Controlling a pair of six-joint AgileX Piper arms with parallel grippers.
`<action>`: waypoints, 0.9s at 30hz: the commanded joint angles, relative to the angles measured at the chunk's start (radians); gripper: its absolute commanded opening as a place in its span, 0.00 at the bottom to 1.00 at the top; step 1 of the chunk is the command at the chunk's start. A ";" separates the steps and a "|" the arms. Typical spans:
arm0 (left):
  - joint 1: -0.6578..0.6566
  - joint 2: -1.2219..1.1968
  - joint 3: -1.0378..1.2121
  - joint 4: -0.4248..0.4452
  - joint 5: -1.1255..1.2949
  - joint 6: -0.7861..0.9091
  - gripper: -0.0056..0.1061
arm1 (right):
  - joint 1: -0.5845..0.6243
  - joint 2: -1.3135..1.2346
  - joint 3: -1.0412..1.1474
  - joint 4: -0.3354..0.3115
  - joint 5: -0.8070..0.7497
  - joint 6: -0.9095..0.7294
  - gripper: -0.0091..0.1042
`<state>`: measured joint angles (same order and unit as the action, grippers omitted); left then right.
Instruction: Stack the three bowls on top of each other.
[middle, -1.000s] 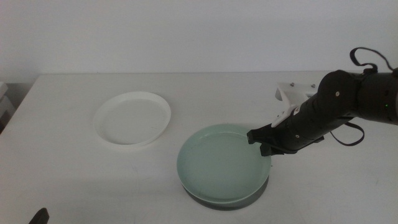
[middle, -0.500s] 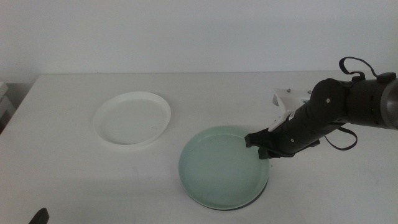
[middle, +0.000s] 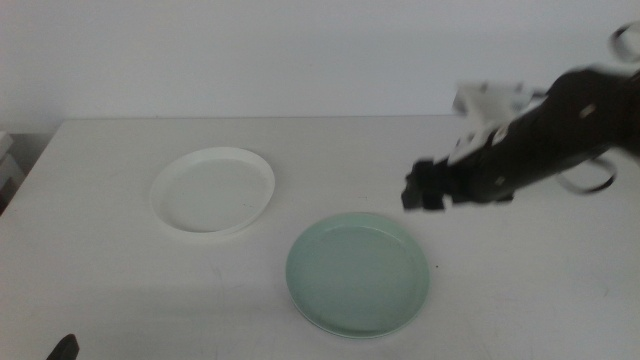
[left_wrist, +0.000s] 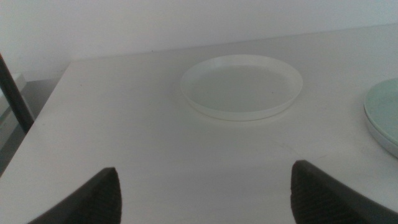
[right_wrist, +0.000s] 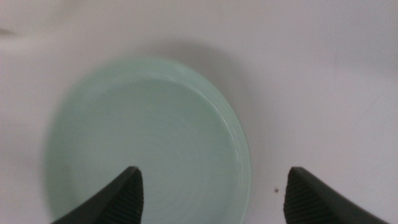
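Note:
The pale mint green bowl (middle: 358, 272) lies flat at the table's front centre, and it takes up much of the left half of the right wrist view (right_wrist: 149, 143). The grey bowl is hidden. The white bowl (middle: 213, 190) sits apart to the back left and is also in the left wrist view (left_wrist: 241, 85). My right gripper (middle: 422, 188) hangs blurred in the air above and behind the mint bowl's right side. It is open (right_wrist: 214, 175) and holds nothing. My left gripper (left_wrist: 205, 177) waits open at the front left corner (middle: 62, 347).
The white table (middle: 120, 290) ends at a pale wall along the back. Its left edge drops off past the white bowl. A dark upright post (left_wrist: 13, 93) stands beyond that left edge.
My right gripper let go of the mint bowl's right rim, then rose and drew back. The mint bowl settled flat, covering the dark rim that showed beneath it.

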<state>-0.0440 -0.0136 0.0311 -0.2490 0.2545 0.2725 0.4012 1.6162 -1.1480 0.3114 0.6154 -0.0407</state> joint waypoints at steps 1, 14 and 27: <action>-0.003 -0.006 -0.005 -0.006 -0.079 -0.005 0.99 | 0.001 -0.130 -0.065 -0.029 0.038 -0.053 0.60; -0.003 -0.006 -0.005 -0.006 -0.079 -0.005 0.99 | 0.002 -0.672 -0.066 -0.026 0.261 -0.207 0.59; -0.003 -0.006 -0.005 -0.006 -0.079 -0.006 0.99 | 0.002 -1.038 0.104 -0.011 0.285 -0.179 0.57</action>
<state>-0.0440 -0.0136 0.0311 -0.2490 0.2545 0.2735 0.4012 0.5827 -1.0253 0.2812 0.9667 -0.2209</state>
